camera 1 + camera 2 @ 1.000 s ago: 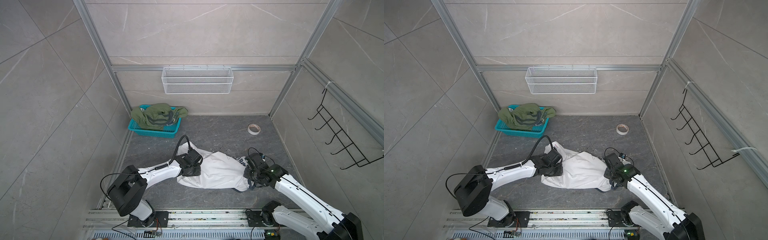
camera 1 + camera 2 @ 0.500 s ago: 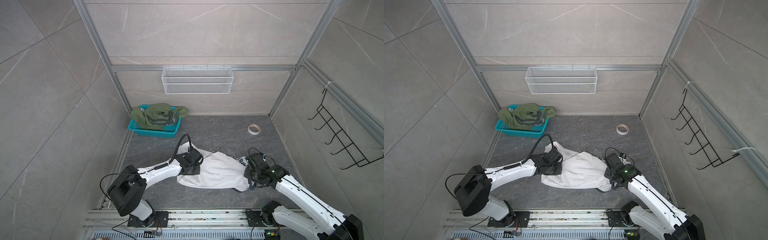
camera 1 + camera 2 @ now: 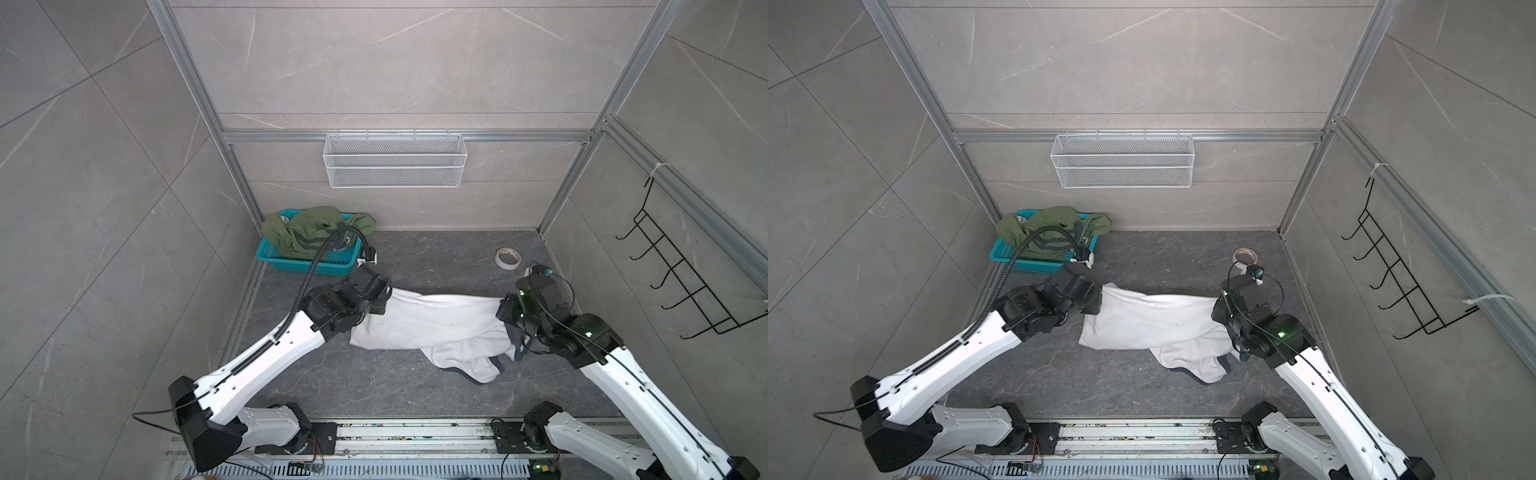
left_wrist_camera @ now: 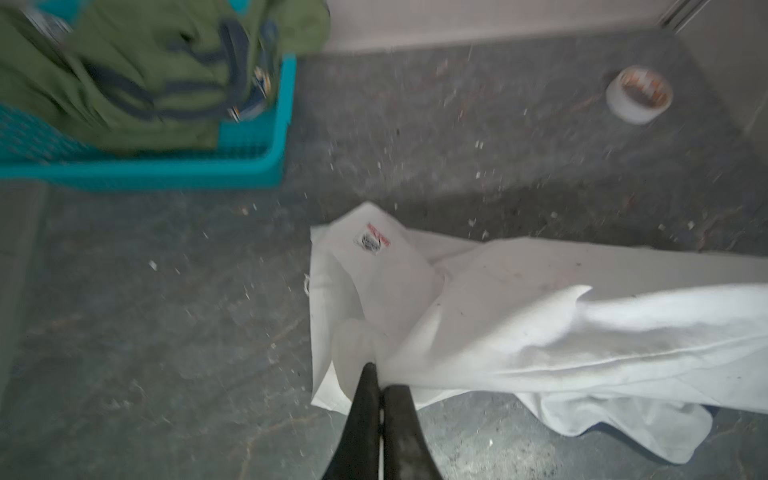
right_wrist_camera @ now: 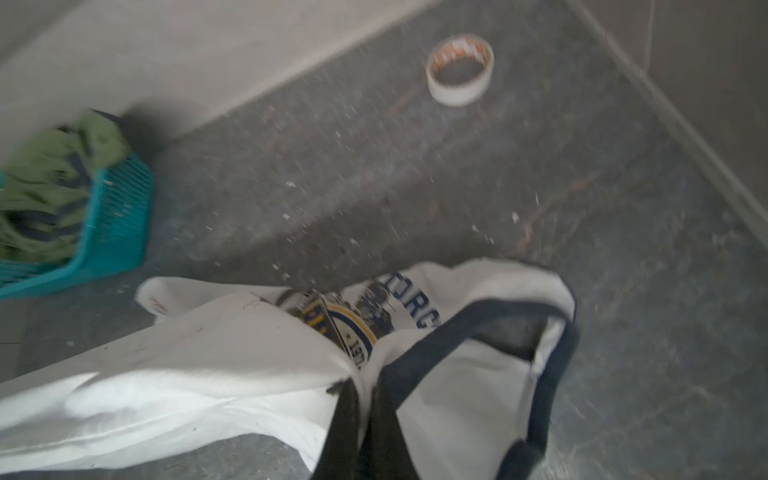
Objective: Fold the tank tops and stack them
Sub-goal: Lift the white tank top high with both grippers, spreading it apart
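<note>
White tank top [image 5: 208, 374] shows navy letters [image 5: 415, 309] "ORC" beside a yellow-ringed emblem [image 5: 338, 322].

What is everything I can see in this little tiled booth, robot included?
white tank top: one, white with navy trim, stretched between the two grippers, partly on the floor
olive tank top: one, olive green, bunched in the basket
basket: one, teal, back left of the floor
tape roll: one, whitish, back right of the floor
wire shelf: one, white mesh, on the back wall
hook rack: one, black, on the right wall
floor: dark grey
left gripper: one, black, shut on the white tank top's plain end
right gripper: one, black, shut on its navy-trimmed end
</note>
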`<state>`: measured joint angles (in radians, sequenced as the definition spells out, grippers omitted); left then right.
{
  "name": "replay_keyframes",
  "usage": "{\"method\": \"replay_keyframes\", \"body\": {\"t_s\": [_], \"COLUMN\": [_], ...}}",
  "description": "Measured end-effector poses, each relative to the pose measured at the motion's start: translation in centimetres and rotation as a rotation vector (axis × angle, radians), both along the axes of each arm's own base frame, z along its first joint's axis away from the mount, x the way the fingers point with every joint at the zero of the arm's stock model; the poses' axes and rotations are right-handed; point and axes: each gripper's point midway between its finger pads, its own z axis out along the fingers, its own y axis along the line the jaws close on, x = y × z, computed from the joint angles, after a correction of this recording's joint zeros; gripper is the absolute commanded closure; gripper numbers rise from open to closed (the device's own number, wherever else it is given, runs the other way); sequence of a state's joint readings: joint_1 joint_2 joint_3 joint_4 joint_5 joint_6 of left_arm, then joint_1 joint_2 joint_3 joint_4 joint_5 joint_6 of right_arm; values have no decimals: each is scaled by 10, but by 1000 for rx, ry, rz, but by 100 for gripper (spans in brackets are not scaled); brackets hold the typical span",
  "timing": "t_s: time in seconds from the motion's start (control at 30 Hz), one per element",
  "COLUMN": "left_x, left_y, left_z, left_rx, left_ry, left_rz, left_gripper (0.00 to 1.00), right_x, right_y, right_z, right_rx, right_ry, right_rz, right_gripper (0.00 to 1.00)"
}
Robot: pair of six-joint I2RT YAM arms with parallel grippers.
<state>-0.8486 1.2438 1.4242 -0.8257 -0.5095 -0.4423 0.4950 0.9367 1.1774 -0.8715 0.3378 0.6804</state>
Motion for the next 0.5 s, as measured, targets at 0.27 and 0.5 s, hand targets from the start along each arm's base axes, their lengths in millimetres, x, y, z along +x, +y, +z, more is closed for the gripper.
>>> {"method": "replay_keyframes", "body": {"t_s": [0.27,0.5], "left_x": [-42,-107], "left_y": [62,97], "left_z": [187,253], "left_rx": [-132,-294], "left_ry": [-391,-535], "left_rz": [-38,-196], "left_gripper": [100,100], "right_x": [-14,-71], "right_y": [14,28], "right_z": [187,278], "right_rx": [84,171], "right_ry": [-404,-615], "right_rz": [192,427], "right_gripper": [100,100]}}
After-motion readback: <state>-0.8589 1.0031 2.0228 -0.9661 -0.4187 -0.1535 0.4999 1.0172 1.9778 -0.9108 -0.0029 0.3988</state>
